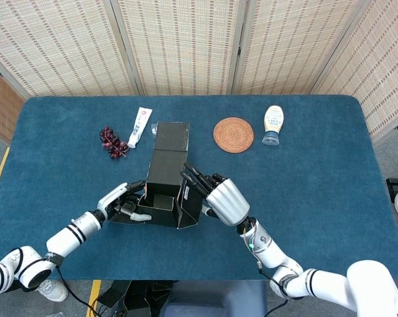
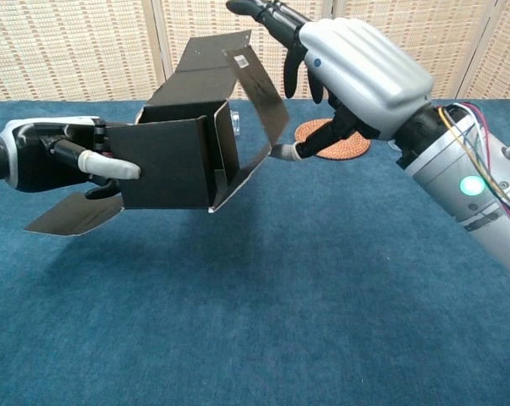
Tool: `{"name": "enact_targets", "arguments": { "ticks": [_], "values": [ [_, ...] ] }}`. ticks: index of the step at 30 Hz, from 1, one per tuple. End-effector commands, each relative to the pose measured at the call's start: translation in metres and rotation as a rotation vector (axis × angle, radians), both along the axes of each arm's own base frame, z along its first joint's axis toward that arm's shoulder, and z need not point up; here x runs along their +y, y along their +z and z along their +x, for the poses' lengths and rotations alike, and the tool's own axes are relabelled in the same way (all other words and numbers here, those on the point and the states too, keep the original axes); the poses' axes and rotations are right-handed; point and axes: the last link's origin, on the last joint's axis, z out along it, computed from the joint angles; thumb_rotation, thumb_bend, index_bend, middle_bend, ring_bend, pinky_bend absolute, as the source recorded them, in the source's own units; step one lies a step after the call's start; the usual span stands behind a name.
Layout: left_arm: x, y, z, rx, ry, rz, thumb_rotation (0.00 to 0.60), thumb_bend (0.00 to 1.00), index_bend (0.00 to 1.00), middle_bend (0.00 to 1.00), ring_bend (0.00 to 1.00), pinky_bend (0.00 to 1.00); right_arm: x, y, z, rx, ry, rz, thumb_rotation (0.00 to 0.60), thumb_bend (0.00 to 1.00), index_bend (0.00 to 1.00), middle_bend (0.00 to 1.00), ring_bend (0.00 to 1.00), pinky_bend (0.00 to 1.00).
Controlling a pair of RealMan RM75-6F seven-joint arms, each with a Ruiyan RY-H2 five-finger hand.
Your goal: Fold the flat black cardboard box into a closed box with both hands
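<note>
The box (image 2: 174,161) hangs above the table's near middle, half-formed, its open end facing the right hand (image 2: 356,63), its long flap reaching away toward the far edge. The left hand (image 2: 56,156) grips the left end, thumb across the near wall. The right hand, fingers stretched, holds nothing but presses the side flap (image 2: 259,97) inward, tilted halfway shut.

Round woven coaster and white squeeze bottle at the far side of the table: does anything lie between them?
No. In the head view, only bare blue tablecloth separates the round woven coaster from the white squeeze bottle.
</note>
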Motion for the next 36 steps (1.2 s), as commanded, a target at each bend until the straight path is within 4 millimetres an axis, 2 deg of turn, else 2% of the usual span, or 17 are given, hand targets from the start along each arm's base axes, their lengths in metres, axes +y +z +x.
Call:
{"name": "enact_targets", "arguments": {
  "ticks": [1,9,22,36],
  "values": [
    [0.000,-0.001,0.002,0.004,-0.005,0.007,0.600,0.09,0.26,0.28,0.61,0.79,-0.001,-0.002,0.005,0.008,0.015,-0.011,0.600,0.00,0.00,0.00,0.50,0.59],
    [-0.003,-0.007,0.001,0.070,-0.054,0.042,0.600,0.10,0.26,0.28,0.61,0.79,-0.001,-0.011,0.009,0.056,0.063,-0.020,0.600,0.00,0.00,0.00,0.50,0.59],
    [-0.011,-0.039,-0.012,0.201,-0.139,0.057,0.600,0.10,0.25,0.27,0.61,0.79,0.001,-0.042,-0.007,0.212,0.137,0.020,0.600,0.00,0.04,0.11,0.51,0.64],
    [-0.011,-0.061,-0.029,0.291,-0.199,0.094,0.600,0.10,0.22,0.24,0.61,0.79,0.000,-0.071,-0.023,0.301,0.192,0.065,0.600,0.01,0.06,0.13,0.55,0.67]
  ]
}}
